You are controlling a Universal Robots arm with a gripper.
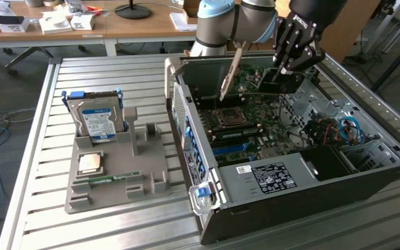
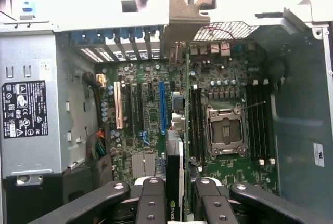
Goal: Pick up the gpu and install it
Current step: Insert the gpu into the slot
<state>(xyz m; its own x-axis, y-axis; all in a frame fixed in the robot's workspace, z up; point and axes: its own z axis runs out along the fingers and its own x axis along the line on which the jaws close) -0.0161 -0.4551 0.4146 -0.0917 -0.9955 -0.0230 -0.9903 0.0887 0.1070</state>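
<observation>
My gripper (image 1: 280, 73) hangs over the open computer case (image 1: 366, 172), shut on the gpu (image 1: 268, 82). The gpu is a dark card, held on edge above the motherboard (image 1: 245, 122), with its tan metal bracket (image 1: 231, 73) slanting down towards the case's back wall. In the wrist view the gpu (image 2: 186, 125) appears edge-on as a thin line running away from my gripper (image 2: 179, 199), and its bracket (image 2: 185, 13) ends near the case's rear slot openings. The card sits over the board between the blue slot (image 2: 163, 107) and the memory slots beside the CPU socket (image 2: 225, 130).
On the exterior view's left a grey holder (image 1: 144, 172) stands on the slatted table, carrying a blue-labelled hard drive (image 1: 97, 122), a CPU chip (image 1: 89, 162) and a small green memory stick (image 1: 113, 178). The power supply (image 1: 270, 174) is at the case's near side, and blue cables are at its right end.
</observation>
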